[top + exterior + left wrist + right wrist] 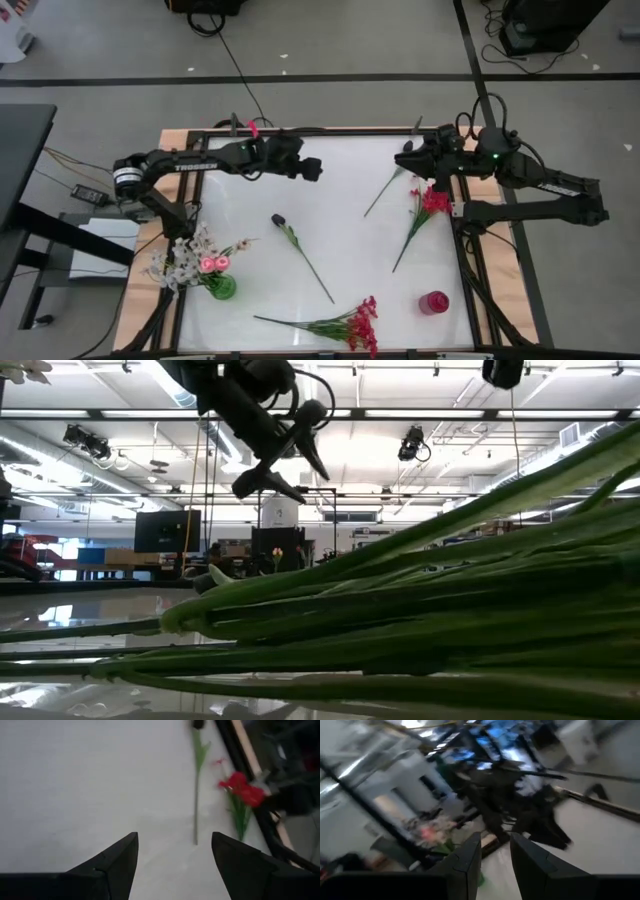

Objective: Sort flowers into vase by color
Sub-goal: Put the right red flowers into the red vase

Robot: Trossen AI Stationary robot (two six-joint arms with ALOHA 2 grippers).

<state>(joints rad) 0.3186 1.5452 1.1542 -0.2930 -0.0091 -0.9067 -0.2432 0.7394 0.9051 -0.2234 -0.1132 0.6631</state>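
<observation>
1. Flowers still loose on the white table [340, 220]: a leafy stem with a dark bud [300, 256] lies near the centre; a red blossom spray [345, 325] lies at the near edge; a second red spray [428, 205] and a thin green stem [385, 190] lie side by side on the right, just in front of the right arm.
2. Green vase [222, 288], at the left near corner, holds pink rosebuds [213, 263] and a pale white sprig [182, 258].
3. Red vase [433, 302], at the right near corner, stands apart from both red sprays; no stem shows in it.
4. Left gripper [313, 170]: raised above the table's far left part, fingers [117, 857] spread apart with nothing between them; the wrist view looks toward the thin stem and the second red spray.
5. Right gripper [408, 158]: at the far right edge, beside the thin stem's tip; fingers [467, 855] part-way apart with a narrow gap, nothing seen between them.
6. Low view: green stems [420, 620] fill the foreground, close to the lens.
</observation>
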